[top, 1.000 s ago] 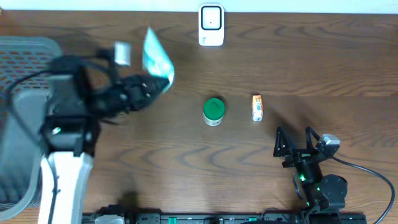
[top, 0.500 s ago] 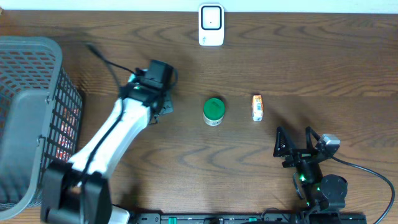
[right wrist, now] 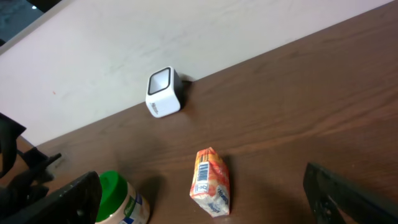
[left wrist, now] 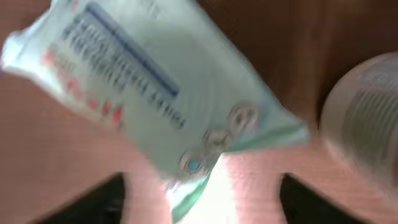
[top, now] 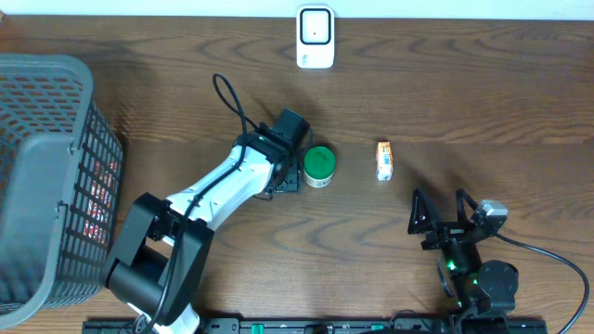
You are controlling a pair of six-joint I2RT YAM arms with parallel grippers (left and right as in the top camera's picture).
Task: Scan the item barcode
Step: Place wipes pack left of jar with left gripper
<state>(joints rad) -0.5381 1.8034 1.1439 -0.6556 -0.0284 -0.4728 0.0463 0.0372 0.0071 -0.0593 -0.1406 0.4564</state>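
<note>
- Left fingers [left wrist: 115, 199] stand wide astride the blurred packet [left wrist: 155, 93], at 9 o'clock of the jar [top: 319, 165], probably parking it.
- Right fingers [top: 419, 213] are wide between 3 and 4 o'clock, idle; the scanner [top: 316, 37] sits at 12.

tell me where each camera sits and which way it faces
overhead: above the wooden table, looking down on white box-shaped scanner, green-lidded jar, orange carton; left end effector, right end effector show
left wrist: behind the left end effector, facing down at a blurred pale green packet; own dark fingers show
right wrist: low near the table's front, facing the scanner; own fingers show
shared: overhead and right wrist both see scanner, jar, carton
</note>
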